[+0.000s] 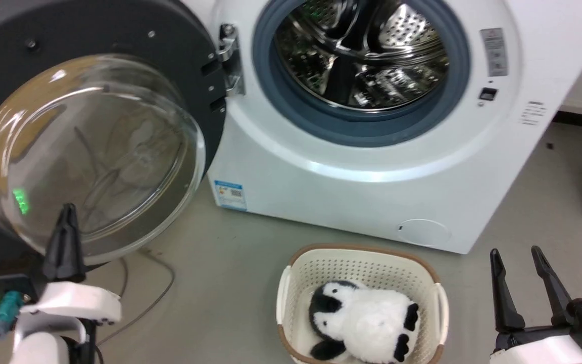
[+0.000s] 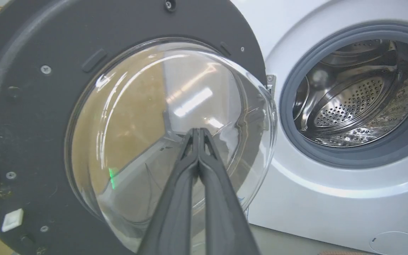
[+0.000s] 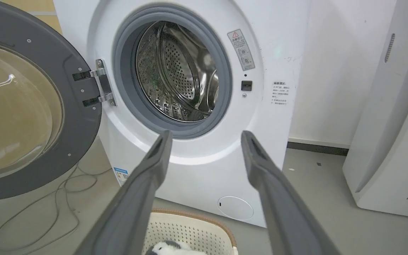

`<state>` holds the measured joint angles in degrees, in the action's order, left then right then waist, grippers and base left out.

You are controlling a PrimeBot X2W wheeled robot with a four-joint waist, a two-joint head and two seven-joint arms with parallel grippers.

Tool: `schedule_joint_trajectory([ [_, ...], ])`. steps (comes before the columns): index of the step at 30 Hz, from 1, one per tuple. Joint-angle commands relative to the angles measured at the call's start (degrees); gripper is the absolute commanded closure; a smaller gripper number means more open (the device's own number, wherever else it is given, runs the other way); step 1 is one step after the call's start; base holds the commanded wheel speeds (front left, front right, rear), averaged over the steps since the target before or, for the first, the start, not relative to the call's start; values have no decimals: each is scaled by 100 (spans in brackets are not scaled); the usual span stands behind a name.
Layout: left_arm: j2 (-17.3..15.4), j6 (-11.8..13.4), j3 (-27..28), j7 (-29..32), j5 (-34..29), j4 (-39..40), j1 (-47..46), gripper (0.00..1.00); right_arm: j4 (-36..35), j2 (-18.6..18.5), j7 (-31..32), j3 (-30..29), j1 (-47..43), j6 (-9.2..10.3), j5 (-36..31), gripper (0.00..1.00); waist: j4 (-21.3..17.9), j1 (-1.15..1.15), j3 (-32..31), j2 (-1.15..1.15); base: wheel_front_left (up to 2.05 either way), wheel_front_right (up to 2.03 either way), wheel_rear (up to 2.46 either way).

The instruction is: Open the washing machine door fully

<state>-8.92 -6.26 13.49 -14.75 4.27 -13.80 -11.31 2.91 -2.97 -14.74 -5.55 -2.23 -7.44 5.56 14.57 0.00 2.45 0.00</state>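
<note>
One washing machine (image 1: 372, 192) is filling the upper right of the head view, its single round opening showing one perforated steel drum (image 1: 367, 50) inside one grey rubber ring (image 1: 361, 129). One washing machine door (image 1: 89, 146) is standing swung out at the upper left of that view, its inner face and clear glass bowl turned toward the camera. It is hanging from one metal hinge (image 1: 230, 58) at the left edge of the opening. One blue sticker (image 1: 230, 194) is sitting low on the machine's front, just right of the door's lower rim.

Two grippers are showing, each with two dark fingers. The left gripper (image 1: 68, 210) is at the lower left of the head view with its fingers pressed together and nothing between them. In the left wrist view its tips (image 2: 197, 131) are lying over the middle of the glass bowl, and I cannot tell whether they are touching it. The right gripper (image 1: 515, 252) is hanging at the lower right with its fingers spread wide and empty. In the right wrist view it (image 3: 207, 134) is pointing at the machine's front below the ring.

One cream basket (image 1: 367, 268) is sitting on the floor at the lower centre, holding one black-and-white plush penguin (image 1: 367, 321). One thin cable (image 1: 162, 293) is curling over the floor under the door. One white appliance (image 3: 388, 141) is standing at the right edge of the right wrist view.
</note>
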Motion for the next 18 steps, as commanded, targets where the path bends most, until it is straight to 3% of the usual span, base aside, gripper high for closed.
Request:
schedule_joint_trajectory([
  [1,66,-24,-43,-25,-25,95,124,65,-6,9,-26,-14,-73,-5,37,0,-126,0,-89,0,0,0,0],
  [2,101,-29,-78,-25,-30,174,177,10,-10,9,-26,-17,-89,-5,43,0,-176,0,-110,0,0,0,0],
  [3,138,-36,-113,-25,-20,237,237,0,-14,9,-26,-18,-102,-5,46,0,-229,0,-125,0,0,0,0],
  [18,511,22,-520,-25,-6,555,1051,0,-132,9,-26,9,-248,-5,-5,0,-1068,0,-227,0,0,0,0],
])
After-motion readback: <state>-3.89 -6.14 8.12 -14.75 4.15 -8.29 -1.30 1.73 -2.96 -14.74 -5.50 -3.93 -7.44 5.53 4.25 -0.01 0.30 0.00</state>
